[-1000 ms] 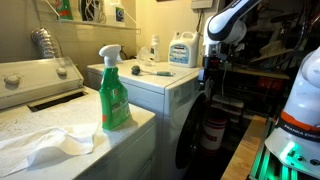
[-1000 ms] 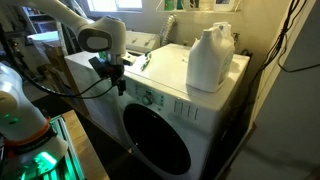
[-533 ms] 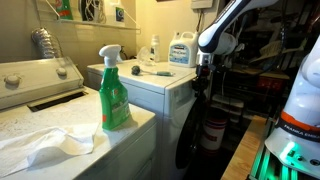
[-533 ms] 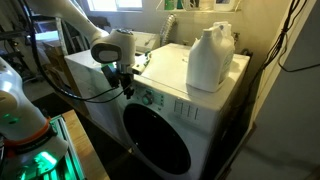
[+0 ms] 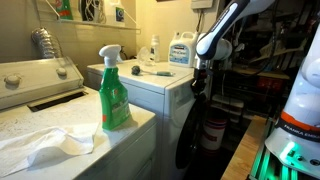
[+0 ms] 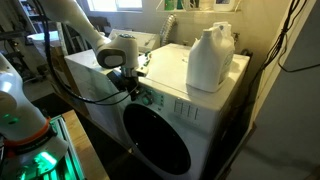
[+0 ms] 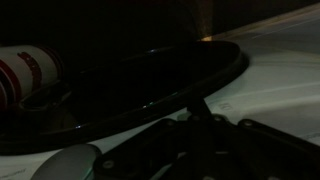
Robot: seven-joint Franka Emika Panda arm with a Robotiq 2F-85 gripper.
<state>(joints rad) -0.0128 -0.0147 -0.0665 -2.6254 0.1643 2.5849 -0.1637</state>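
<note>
Your claw hangs at washer front, touching or just beside control panel, above round door. Claw width: shut. Door likely rigid, hinged, glass slick; grip rim, not pane. Jug on top, well apart.

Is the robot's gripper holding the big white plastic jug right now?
No, the big white plastic jug stands free on top of the white washing machine, while the gripper is down by its front control panel.
</note>
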